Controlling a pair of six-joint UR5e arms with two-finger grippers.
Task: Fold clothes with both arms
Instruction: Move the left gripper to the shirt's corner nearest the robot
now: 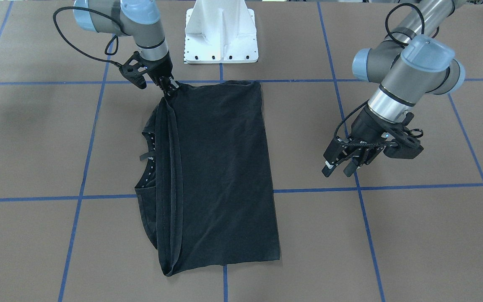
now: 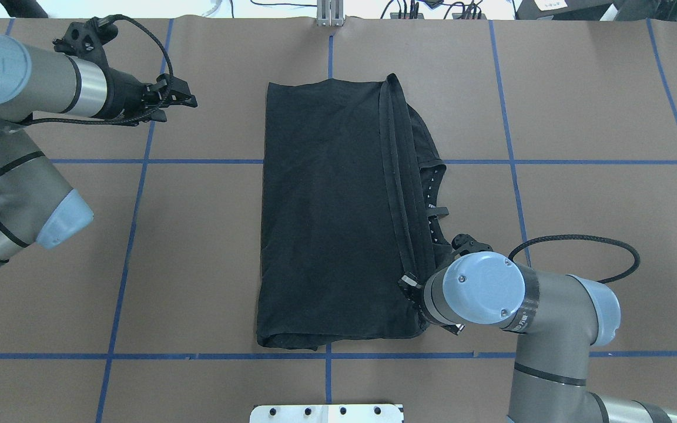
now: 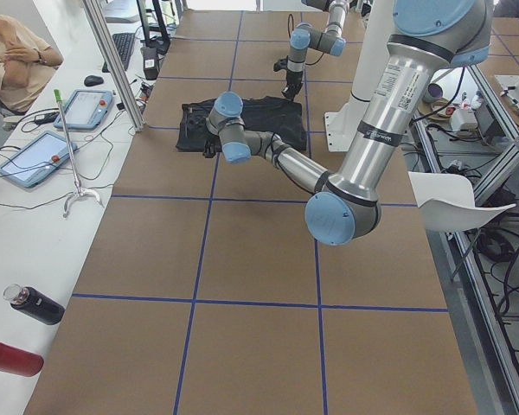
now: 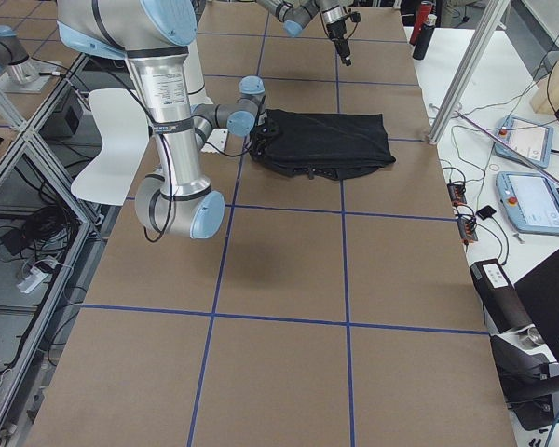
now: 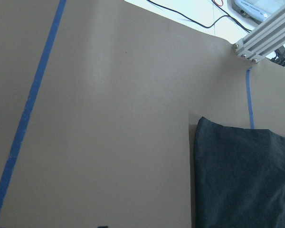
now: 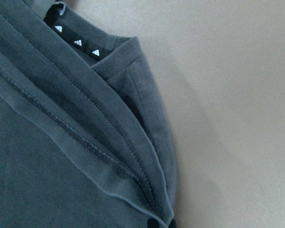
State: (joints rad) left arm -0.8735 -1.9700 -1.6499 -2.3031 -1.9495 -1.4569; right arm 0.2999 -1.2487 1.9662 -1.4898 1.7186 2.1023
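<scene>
The right hand [image 1: 168, 87] is low at the worktop [image 1: 413, 235], and its fingers look closed on one corner of the black T-shirt [image 1: 220, 167], the corner nearest the robot's white base [image 1: 220, 33]. In the right wrist view the stitched hem [image 6: 85, 137] fills the picture very close, which fits such a pinch, though the fingertips themselves hardly show there. The left hand [image 1: 341, 167] hangs above the bare worktop, well apart from the T-shirt, with its two fingers spread and nothing between them.

The T-shirt lies in the middle of the worktop as a long rectangle, folded once. The hem edges are stacked along the side toward the robot's right, and the collar [image 1: 149, 147], with small white marks on its inner band, shows just beyond them. The chest print is not visible.

I judge that one fold is laid and that the right hand has only just taken hold of the corner. The release, when it comes, should be gentle: open, then rise straight up, so that the stacked hem is not dragged out of line. For a further fold the left hand must come across to the cloth, since one short edge needs a grip at both of its corners.
</scene>
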